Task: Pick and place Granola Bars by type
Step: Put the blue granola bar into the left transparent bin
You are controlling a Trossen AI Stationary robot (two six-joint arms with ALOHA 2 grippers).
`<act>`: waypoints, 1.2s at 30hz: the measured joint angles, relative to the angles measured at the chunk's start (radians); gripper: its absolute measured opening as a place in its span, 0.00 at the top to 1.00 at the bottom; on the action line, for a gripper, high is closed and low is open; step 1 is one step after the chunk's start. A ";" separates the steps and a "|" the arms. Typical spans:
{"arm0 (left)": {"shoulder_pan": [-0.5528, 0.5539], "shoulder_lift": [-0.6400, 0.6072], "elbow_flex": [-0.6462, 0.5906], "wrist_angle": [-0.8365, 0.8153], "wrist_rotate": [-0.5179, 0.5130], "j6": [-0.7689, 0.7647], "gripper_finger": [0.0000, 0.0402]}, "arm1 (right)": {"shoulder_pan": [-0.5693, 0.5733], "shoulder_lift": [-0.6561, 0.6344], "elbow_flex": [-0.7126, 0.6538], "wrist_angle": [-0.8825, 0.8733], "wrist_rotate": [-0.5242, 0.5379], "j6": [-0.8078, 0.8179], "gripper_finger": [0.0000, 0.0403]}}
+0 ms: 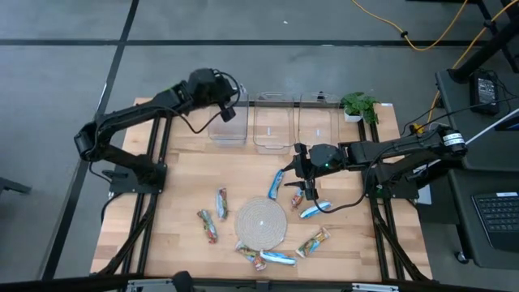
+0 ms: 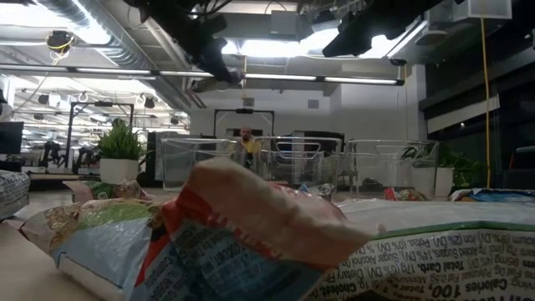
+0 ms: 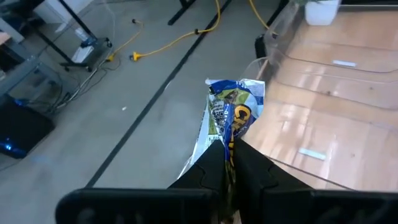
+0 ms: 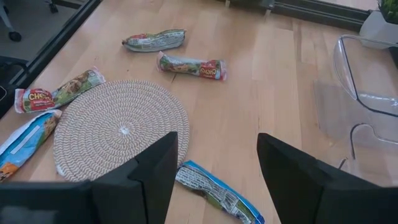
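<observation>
Left gripper (image 3: 229, 163) is raised over the far edge of the table (image 1: 186, 174), above the leftmost of three clear bins (image 1: 228, 122). Its fingers are pinched tight on a blue bar (image 3: 231, 111), which sticks out past the fingertips, wrapper crumpled; the bin's clear wall and floor lie just beyond it in the left wrist view.

Right gripper (image 1: 306, 180) hangs over the middle of the table, nearer the right edge, just beyond the round woven mat (image 1: 261, 223). Its fingers (image 4: 149, 171) stand wide apart and grip nothing. Between them, on the wood, lies a blue bar (image 4: 214, 192) just beside the mat's rim.

Other bars on the table:
- one red bar (image 1: 276, 184) beside the right gripper, toward the mat;
- one blue bar (image 1: 313, 210) just past the gripper toward the near edge;
- two red and green bars (image 1: 220, 202) left of the mat, lying apart from each other;
- one red and green bar (image 1: 314, 242) near the mat's right side;
- one blue bar (image 1: 276, 259) and a red and green one (image 1: 246, 251) at the near edge, by the mat.

A potted plant (image 1: 358, 105) stands at the far right corner.
</observation>
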 joint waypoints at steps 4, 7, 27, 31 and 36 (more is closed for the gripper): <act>0.020 0.034 -0.017 -0.005 0.029 -0.017 0.97 | 0.000 0.000 0.000 0.000 0.000 0.000 0.45; 0.027 0.085 -0.027 -0.005 0.050 -0.026 0.97 | 0.000 0.001 0.000 0.000 0.000 0.001 0.45; 0.051 0.383 -0.028 0.020 0.056 -0.002 0.97 | 0.000 0.001 0.000 -0.015 0.000 0.019 0.45; 0.058 0.424 -0.028 0.015 0.059 -0.004 0.97 | 0.000 0.001 0.000 -0.021 0.000 0.019 0.45; 0.059 0.436 -0.028 0.018 0.057 -0.003 0.97 | 0.000 0.001 0.000 -0.039 0.000 0.024 0.45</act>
